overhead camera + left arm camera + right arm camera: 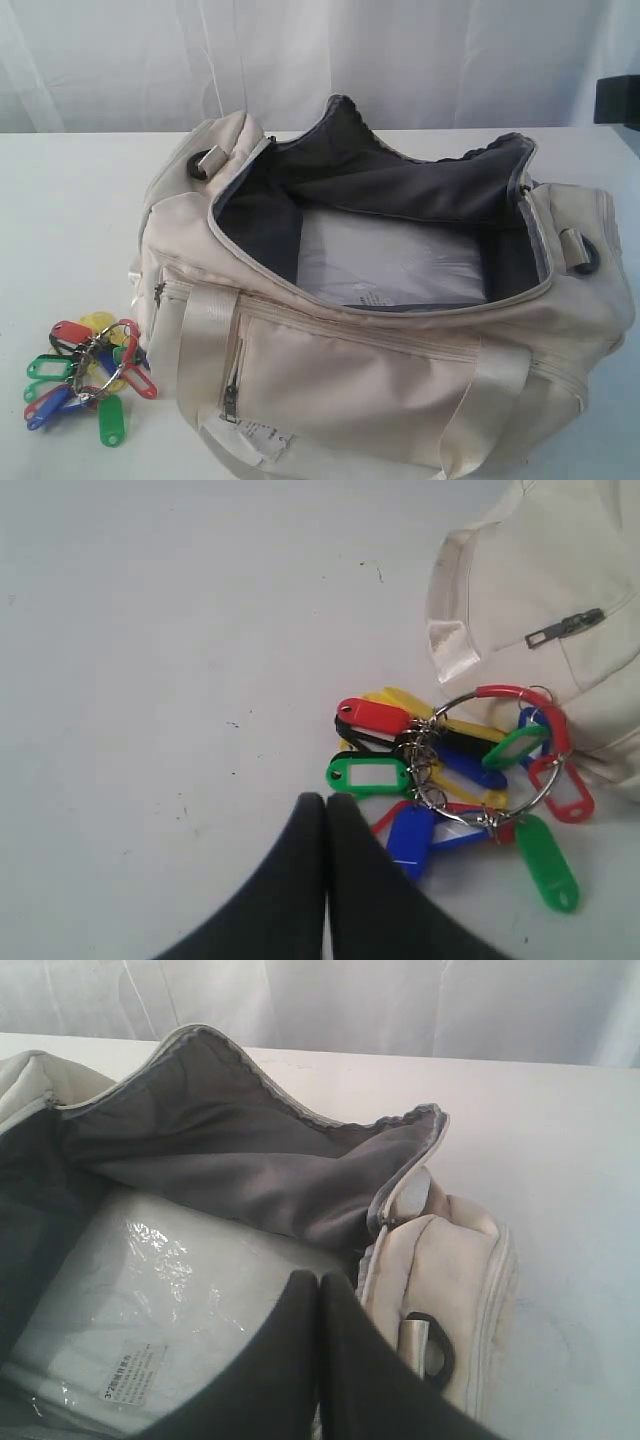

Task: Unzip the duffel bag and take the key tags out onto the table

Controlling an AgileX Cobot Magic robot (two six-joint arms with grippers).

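Lying at 8 o'clock of unzipped duffel bag point(400, 380): key tags point(90, 375) on table point(70, 220); L gripper point(325, 800), R gripper point(318, 1278) clenched, empty.

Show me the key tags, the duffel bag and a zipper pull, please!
key tags point(92, 372), exterior view, middle of the colourful bunch.
duffel bag point(390, 385), exterior view, its cream front side.
zipper pull point(566, 627), left wrist view, the grey metal tab.

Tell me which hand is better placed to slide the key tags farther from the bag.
Left. The left hand, shut, hangs right by the key tags; the right hand is over the open duffel bag.
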